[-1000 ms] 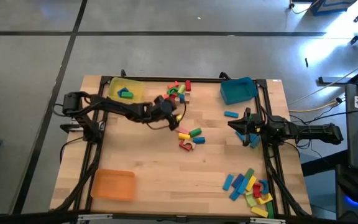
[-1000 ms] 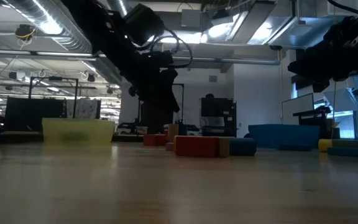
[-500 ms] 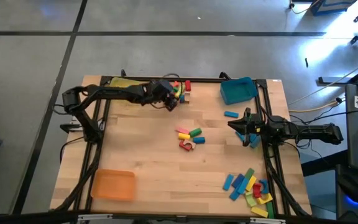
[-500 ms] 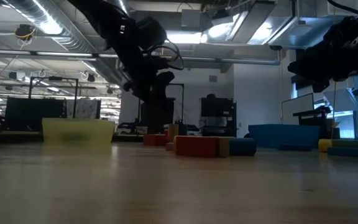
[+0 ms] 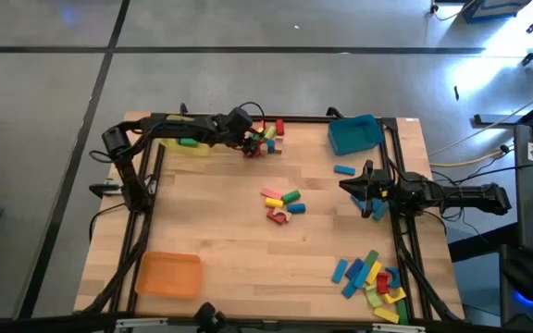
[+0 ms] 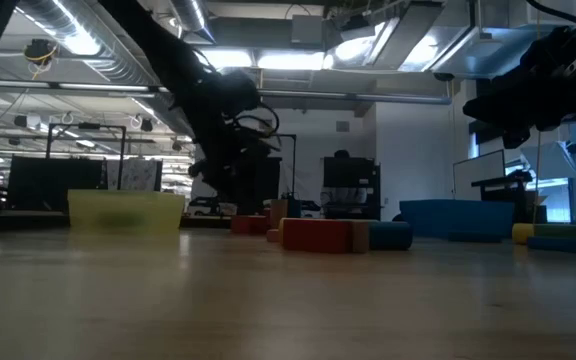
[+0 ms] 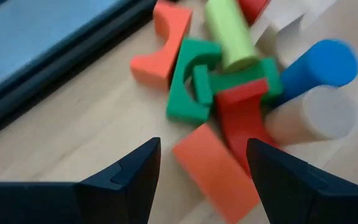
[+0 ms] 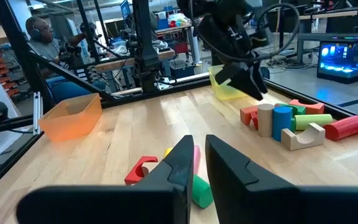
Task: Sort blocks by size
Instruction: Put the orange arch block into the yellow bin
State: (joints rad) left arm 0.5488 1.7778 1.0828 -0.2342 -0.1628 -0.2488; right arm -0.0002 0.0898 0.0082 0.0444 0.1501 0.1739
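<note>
because a pick is judged to be next, the left gripper (image 5: 248, 146) is held released over the blocks (image 5: 266, 134) heaped at the table's (image 5: 211, 240) far edge; the right gripper (image 5: 348, 186) is parked clenched, empty, near the right edge.

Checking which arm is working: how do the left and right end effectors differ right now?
The left end effector is open, its fingers spread over the far block pile; the right end effector is shut. The left reaches to the table's far edge; the right hangs near the right edge, above a few blue blocks. Both are empty.
</note>
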